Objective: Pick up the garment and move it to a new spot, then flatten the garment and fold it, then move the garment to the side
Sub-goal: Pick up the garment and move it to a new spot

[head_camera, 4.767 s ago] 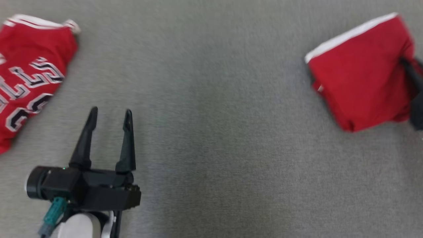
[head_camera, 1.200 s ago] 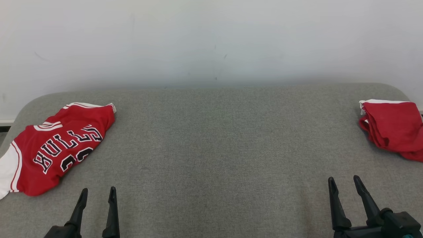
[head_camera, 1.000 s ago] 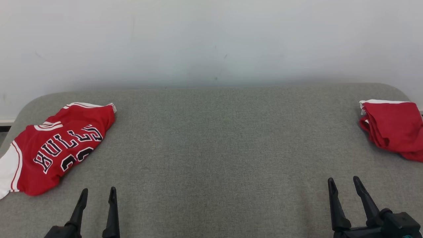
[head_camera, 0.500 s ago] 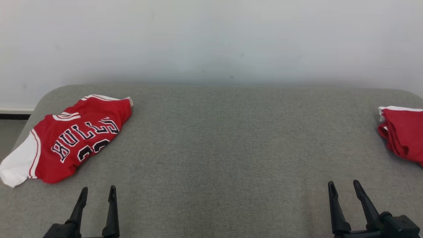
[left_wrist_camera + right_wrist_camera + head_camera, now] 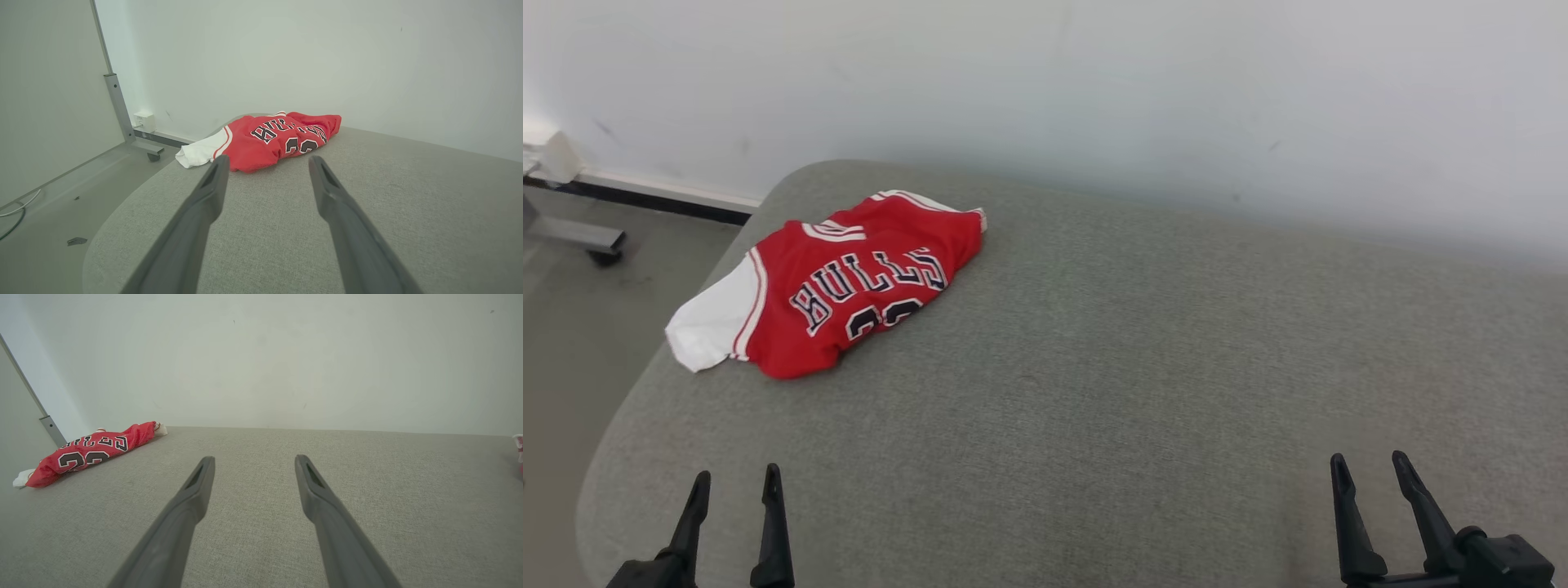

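Note:
A red garment (image 5: 849, 286), a crumpled jersey with black-and-white lettering and a white sleeve, lies on the grey padded table (image 5: 1143, 359) near its far left corner. My left gripper (image 5: 734, 483) is open and empty at the near left, well short of the jersey. In the left wrist view the jersey (image 5: 278, 136) lies just beyond the left gripper (image 5: 267, 161). My right gripper (image 5: 1368, 465) is open and empty at the near right. In the right wrist view the jersey (image 5: 90, 451) lies far left of the right gripper (image 5: 253, 461).
The table's rounded left edge (image 5: 629, 392) drops to a grey floor (image 5: 572, 327). A metal frame leg on a caster (image 5: 122, 114) stands by the white wall (image 5: 1094, 90). A sliver of another red cloth (image 5: 519, 453) shows at the table's far right.
The camera has swung left, so the whole picture shifted right; the folded red cloth at the right left the head view. Both grippers are now open and low.

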You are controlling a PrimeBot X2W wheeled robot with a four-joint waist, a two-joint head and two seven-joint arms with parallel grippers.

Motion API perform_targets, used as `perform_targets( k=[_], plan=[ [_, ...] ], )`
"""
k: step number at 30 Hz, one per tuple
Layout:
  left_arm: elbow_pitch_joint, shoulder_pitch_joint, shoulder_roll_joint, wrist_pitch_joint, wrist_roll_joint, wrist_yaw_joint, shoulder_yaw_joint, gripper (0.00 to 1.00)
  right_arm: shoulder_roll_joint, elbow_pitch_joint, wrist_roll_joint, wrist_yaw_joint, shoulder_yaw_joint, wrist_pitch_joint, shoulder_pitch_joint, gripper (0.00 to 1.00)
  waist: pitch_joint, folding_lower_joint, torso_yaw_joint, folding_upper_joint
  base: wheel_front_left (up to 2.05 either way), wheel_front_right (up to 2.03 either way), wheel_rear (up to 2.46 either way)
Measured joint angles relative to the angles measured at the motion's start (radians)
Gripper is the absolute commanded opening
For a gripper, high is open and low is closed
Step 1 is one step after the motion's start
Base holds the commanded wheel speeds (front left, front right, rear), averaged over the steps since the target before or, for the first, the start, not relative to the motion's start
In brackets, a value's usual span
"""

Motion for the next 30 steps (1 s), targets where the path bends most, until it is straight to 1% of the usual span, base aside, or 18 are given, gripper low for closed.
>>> perform_targets(
  k=[9,14,21,27,30],
  plan=[
    [-0.008,0.004,0.000,0.000,-0.005,0.019,0.025,1.00,-0.006,0.007,0.000,0.000,0.016,0.009,-0.014,1.00,0.011,0.0000,0.137,0.0000,0.00,0.00,0.00],
    [-0.026,0.023,-0.001,0.000,-0.013,0.035,0.044,1.00,-0.009,0.007,0.000,0.000,0.038,0.018,-0.028,1.00,0.021,0.0000,0.190,0.0000,0.00,0.00,0.00],
    [-0.043,0.041,-0.004,0.000,-0.021,0.045,0.058,1.00,-0.023,0.011,0.002,0.000,0.055,0.024,-0.045,1.00,0.043,0.0000,0.207,0.0000,0.00,0.00,0.00],
    [-0.036,0.038,-0.006,0.000,-0.023,0.050,0.054,1.00,-0.027,0.007,0.004,0.000,0.044,0.026,-0.047,1.00,0.045,0.0000,0.202,0.0000,0.00,0.00,0.00],
    [-0.033,0.021,-0.007,0.000,-0.044,0.052,0.058,1.00,-0.031,-0.011,-0.001,0.000,0.036,0.033,-0.055,1.00,0.050,0.0000,0.188,0.0000,0.00,0.00,0.00]
  ],
)
